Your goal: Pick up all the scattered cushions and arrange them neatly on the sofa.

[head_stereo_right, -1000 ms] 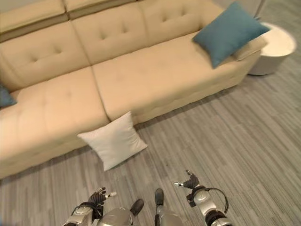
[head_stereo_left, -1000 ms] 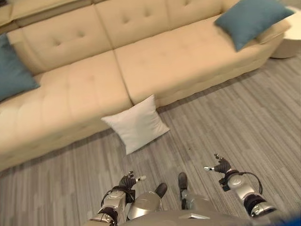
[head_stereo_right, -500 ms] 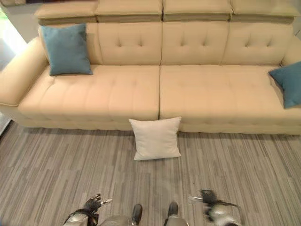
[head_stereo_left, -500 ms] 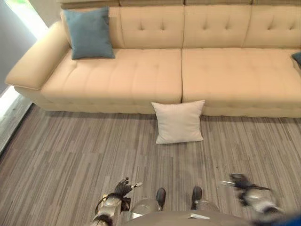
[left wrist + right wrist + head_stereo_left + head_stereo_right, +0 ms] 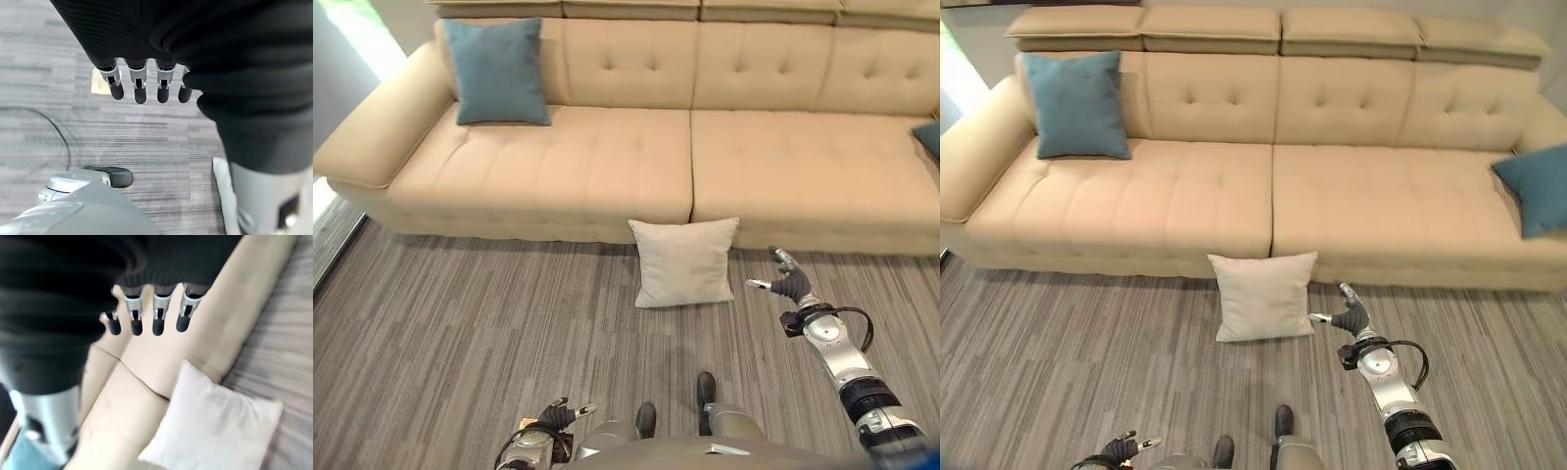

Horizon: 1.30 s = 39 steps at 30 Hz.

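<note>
Since half second ago: right hand (image 5: 789, 284) lifted forward from low beside legs, toward white cushion (image 5: 683, 261).

Left eye view: cushion leans on sofa (image 5: 607, 166) front, on floor (image 5: 460, 323), just left of right hand; left hand (image 5: 558, 412) low, farther.

Right wrist view: fingers (image 5: 157, 321) relaxed, empty, cushion beyond.

Left wrist view: fingers straight, empty.

A long cream tufted fabric sofa (image 5: 1273, 196) spans the far side, on the grey striped carpet floor (image 5: 1058, 362). A square teal cushion (image 5: 1075, 106) leans upright against the backrest at its far left end; another teal cushion (image 5: 1534, 188) lies at the right end. A square white cushion (image 5: 1263, 296) rests on the floor, propped against the sofa's front at the middle. The right hand (image 5: 1349, 317) hovers just right of it; the left hand (image 5: 1124, 448) hangs low at near left.
</note>
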Motion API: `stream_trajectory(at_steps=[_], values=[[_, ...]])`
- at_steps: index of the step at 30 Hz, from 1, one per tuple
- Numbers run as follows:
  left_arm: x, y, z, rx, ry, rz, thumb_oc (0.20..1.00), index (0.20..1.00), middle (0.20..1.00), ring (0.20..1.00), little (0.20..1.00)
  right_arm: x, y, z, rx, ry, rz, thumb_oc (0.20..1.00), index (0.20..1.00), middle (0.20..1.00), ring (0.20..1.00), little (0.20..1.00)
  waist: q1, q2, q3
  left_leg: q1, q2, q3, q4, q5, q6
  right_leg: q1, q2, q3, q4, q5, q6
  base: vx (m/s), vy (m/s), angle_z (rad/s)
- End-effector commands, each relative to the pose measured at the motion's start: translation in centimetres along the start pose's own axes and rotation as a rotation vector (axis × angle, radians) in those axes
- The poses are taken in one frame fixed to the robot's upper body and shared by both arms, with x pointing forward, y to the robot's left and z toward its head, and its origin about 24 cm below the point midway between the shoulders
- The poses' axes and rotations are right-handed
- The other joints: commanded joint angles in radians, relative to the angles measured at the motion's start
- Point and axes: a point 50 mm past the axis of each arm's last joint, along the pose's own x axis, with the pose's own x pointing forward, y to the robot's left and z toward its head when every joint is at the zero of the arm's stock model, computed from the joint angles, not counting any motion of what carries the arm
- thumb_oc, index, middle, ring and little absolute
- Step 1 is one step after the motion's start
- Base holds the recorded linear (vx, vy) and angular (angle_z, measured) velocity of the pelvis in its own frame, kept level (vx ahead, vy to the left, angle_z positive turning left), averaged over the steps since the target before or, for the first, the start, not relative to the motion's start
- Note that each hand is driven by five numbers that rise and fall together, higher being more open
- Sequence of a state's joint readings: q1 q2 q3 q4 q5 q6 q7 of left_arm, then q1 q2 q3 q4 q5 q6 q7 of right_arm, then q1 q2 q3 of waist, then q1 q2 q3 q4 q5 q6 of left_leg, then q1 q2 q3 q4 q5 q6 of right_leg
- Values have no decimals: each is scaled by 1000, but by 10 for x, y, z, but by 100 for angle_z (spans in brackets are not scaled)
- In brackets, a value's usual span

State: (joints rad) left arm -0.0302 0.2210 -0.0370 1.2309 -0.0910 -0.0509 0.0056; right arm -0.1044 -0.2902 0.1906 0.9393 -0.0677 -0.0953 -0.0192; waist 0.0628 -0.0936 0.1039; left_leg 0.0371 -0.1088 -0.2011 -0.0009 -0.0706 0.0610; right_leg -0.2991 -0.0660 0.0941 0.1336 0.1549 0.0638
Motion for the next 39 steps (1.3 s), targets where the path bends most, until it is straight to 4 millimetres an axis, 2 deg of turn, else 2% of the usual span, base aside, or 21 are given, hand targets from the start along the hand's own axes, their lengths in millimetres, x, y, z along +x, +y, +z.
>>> stream_trajectory(at_steps=[1,3,4,5,8,9,10,11,12,13,15,16,17,18,22,25,32,39], values=[[2,-16,8,-25,-26,-28,1000,1000,1000,1000,1000,-24,5,-72,-33,266,50,1000,1000,1000,1000,1000,-5,69,20,11,29,-116,-52,67,-41,81,52,-21,-108,29,-4,98,-222,21],[1,-21,4,-3,-10,-41,1000,1000,1000,1000,1000,-22,10,-75,-19,331,48,1000,1000,1000,1000,1000,6,73,-1,8,43,-136,-56,76,-51,103,57,-35,-125,16,-15,137,-193,-4],[0,-19,-4,-9,9,-31,1000,1000,1000,1000,1000,2,-45,14,-52,-35,-121,1000,1000,1000,1000,1000,11,73,-5,4,49,-145,-48,77,-56,110,58,-42,-122,6,-23,145,-207,24],[0,-23,0,-7,-11,-49,1000,1000,1000,1000,1000,3,-56,41,57,-150,-212,1000,1000,1000,1000,1000,15,72,-9,-9,58,-153,-30,80,-67,119,59,-52,-122,-2,-28,126,-213,17],[2,-26,23,-7,-89,-53,1000,1000,1000,1000,1000,4,-58,59,80,-231,-264,1000,1000,1000,1000,1000,9,62,-1,-60,66,-141,43,75,-92,143,55,-77,-129,-22,-38,48,-176,22],[3,-30,32,-5,-112,-64,1000,1000,1000,1000,1000,7,-57,57,76,-205,-263,1000,1000,1000,1000,1000,7,49,11,-102,68,-123,115,83,-103,160,48,-86,-137,-19,-42,6,-138,117],[3,-30,32,-5,-112,-64,1000,1000,1000,1000,1000,7,-57,57,77,-205,-263,1000,1000,1000,1000,1000,7,49,11,-103,67,-123,118,82,-103,160,48,-86,-137,-19,-42,14,-133,149],[3,-31,35,-2,-120,-67,1000,1000,1000,1000,1000,8,-56,54,73,-186,-261,1000,1000,1000,1000,1000,8,44,14,-119,66,-111,142,83,-105,170,44,-92,-148,-17,-44,56,-77,118],[3,-34,41,-1,-141,-76,1000,1000,1000,1000,1000,9,-54,37,81,-104,-257,1000,1000,1000,1000,1000,7,35,16,-151,76,-52,130,76,-98,199,32,-112,-169,-27,-43,57,-78,95],[3,-34,41,-1,-141,-76,1000,1000,1000,1000,1000,9,-54,37,81,-104,-257,1000,1000,1000,1000,1000,7,35,17,-150,76,-52,130,76,-98,200,32,-112,-169,-27,-43,77,-33,71],[3,-34,42,12,-141,-78,1000,1000,1000,1000,1000,9,-55,26,88,-49,-261,1000,1000,1000,1000,1000,12,38,9,-205,56,11,39,76,-86,228,28,-122,-190,-38,-42,96,24,55],[3,-34,42,12,-141,-78,1000,1000,1000,1000,1000,9,-54,26,88,-49,-261,1000,1000,1000,1000,1000,13,38,11,-202,56,12,38,75,-86,231,28,-121,-191,-39,-42,95,13,39],[4,-32,43,9,-141,-76,1000,1000,1000,1000,1000,-22,-13,-78,89,374,-49,1000,1000,1000,1000,1000,5,37,16,-214,52,24,21,86,-88,236,38,-112,-190,-43,-41,41,-8,19],[4,-29,42,-2,-136,-66,1000,1000,1000,1000,1000,-30,-17,-92,48,412,-66,1000,1000,1000,1000,1000,1,36,8,-197,54,15,-14,83,-85,233,48,-103,-190,-45,-43,65,10,12],[3,-17,17,39,-44,-37,1000,1000,1000,1000,1000,-42,-18,-112,24,523,-59,1000,1000,1000,1000,1000,-10,50,-32,-124,57,12,-86,91,-75,255,54,-95,-212,-45,-45,114,73,-14],[1,-15,1,52,13,-36,1000,1000,1000,1000,1000,-46,-19,-117,-9,561,-53,1000,1000,1000,1000,1000,1,61,-57,-86,49,14,-86,78,-69,284,53,-93,-221,-51,-43,139,100,-119],[0,-19,-7,57,34,-45,1000,1000,1000,1000,1000,-48,-10,-121,-30,578,-25,1000,1000,1000,1000,1000,2,67,-74,-48,43,18,-86,60,-63,310,49,-86,-221,-56,-37,64,48,-3],[0,-21,-8,60,34,-47,1000,1000,1000,1000,1000,-49,-12,-122,-39,577,-36,1000,1000,1000,1000,1000,-3,74,-80,-44,38,20,-86,59,-66,321,45,-94,-221,-62,-34,2,1,0]])
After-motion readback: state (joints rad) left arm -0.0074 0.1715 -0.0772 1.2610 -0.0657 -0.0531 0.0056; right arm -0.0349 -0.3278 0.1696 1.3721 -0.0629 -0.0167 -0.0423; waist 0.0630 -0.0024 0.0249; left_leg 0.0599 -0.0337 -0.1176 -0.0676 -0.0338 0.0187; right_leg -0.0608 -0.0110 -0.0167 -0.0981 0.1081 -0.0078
